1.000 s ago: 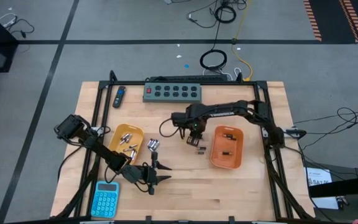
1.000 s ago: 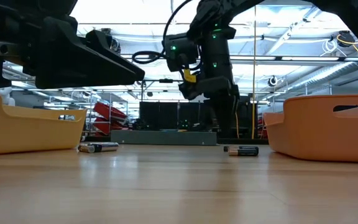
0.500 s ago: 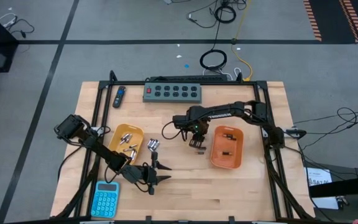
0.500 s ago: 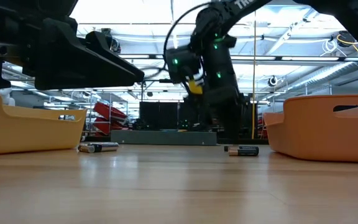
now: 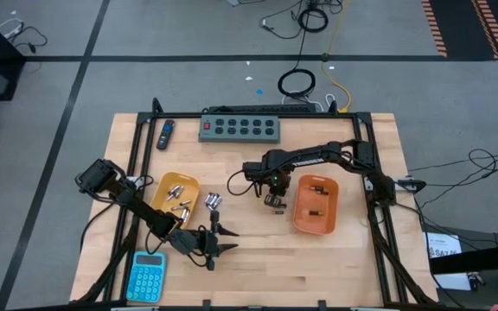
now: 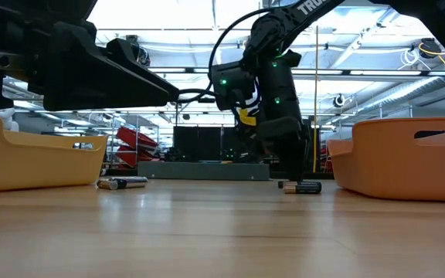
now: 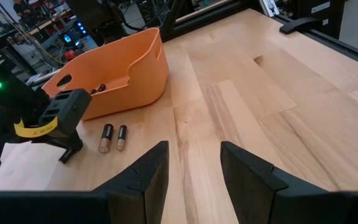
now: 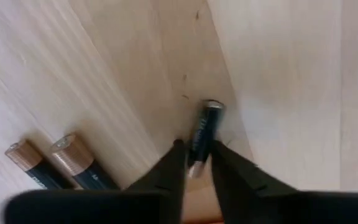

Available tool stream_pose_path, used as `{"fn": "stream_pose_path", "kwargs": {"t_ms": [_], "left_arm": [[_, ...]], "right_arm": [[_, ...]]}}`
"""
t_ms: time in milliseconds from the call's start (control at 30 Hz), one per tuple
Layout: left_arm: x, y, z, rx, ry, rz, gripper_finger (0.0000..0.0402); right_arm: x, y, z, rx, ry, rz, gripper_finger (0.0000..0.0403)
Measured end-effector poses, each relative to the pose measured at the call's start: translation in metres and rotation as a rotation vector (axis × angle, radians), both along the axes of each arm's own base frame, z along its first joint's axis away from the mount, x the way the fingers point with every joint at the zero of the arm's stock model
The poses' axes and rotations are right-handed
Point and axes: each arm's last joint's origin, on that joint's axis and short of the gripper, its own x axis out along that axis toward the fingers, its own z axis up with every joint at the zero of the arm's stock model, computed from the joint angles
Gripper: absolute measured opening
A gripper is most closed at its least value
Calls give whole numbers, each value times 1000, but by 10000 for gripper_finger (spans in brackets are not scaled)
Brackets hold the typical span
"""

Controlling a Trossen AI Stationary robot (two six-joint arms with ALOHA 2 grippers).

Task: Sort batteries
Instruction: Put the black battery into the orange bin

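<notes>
Right gripper (image 5: pixel 274 199): at frame centre, fingers pinching a dark battery (image 8: pixel 202 135) lying on the counter (image 5: pixel 258 259).
Risk: narrow end-on pinch; cell could roll free.
Crowding: two copper-topped batteries (image 7: pixel 112 137) just beside; orange bin (image 5: pixel 316 206) close right.
Left gripper (image 5: pixel 218 239): lower left, fingers spread, empty.
Others: yellow tray (image 5: pixel 164 199) holding silvery batteries (image 5: pixel 177 197).

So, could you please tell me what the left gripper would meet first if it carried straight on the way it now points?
Probably nothing soon: the left gripper faces bare table. The orange bin, the two loose batteries and the right gripper lie off to one side. Far ahead stands the table's black frame, though depth is unclear.
</notes>
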Motion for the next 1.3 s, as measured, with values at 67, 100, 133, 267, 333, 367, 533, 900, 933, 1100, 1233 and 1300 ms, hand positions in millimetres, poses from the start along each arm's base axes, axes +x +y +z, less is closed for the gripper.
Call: {"fn": "stream_pose_path", "kwargs": {"t_ms": [67,100,133,267,333,367,533,900,933,1100,1233,1300], "left_arm": [[0,0,0,0,0,0,155],[0,0,0,0,0,0,155],[0,0,0,1,0,0,155],[0,0,0,1,0,0,155],[0,0,0,1,-1,0,155],[0,0,0,1,-1,0,155],[0,0,0,-1,-3,0,155],[0,0,0,-48,4,15,155],[0,1,-1,-63,12,22,155],[-1,1,-4,-124,43,46,155],[-2,0,-5,-176,68,17,155],[-2,0,-7,-183,86,23,155]], "right_arm": [[0,0,0,0,-2,7,17],[0,1,-1,0,-3,11,15],[0,1,-1,-2,-3,13,15],[2,4,0,-5,-3,36,7],[4,8,7,-26,20,65,6],[4,11,10,-47,40,85,5],[12,23,53,-75,45,118,2],[-22,67,105,88,140,4,2],[-27,69,103,85,155,-5,2],[-59,71,90,48,193,-59,6],[-77,71,61,48,108,-104,10],[-88,70,50,47,77,-123,10]]}}
